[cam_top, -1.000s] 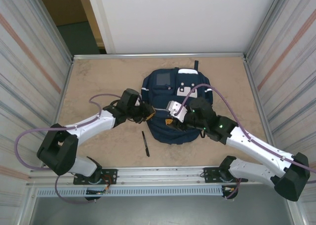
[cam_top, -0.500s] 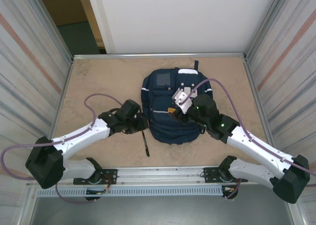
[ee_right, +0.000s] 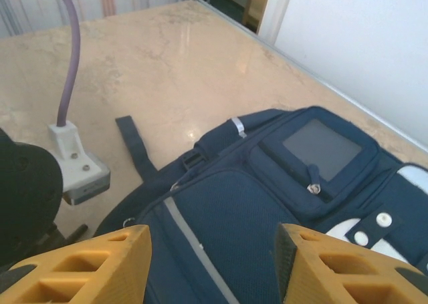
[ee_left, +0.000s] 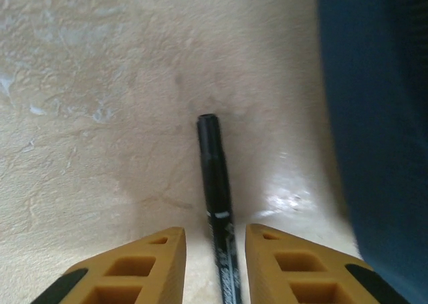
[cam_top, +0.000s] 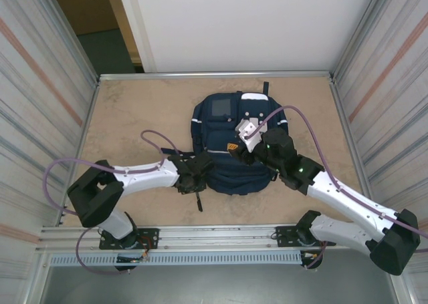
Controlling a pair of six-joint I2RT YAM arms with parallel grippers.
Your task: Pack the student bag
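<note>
Jaws narrowly parted, the left gripper [ee_left: 214,240] has swung off the large navy-blue fabric backpack [cam_top: 227,172], flat on the beige tabletop [cam_top: 134,110], to straddle a slim black pen [ee_left: 214,177] beside it, apparently for packing, while the right gripper [ee_right: 214,250] hovers half-open and empty above.

Beige marbled table [cam_top: 134,110]. On it: student bag [cam_top: 224,133] lying flat; black pen [ee_left: 215,184], possibly marker, just left of bag's near end, not touching.
</note>
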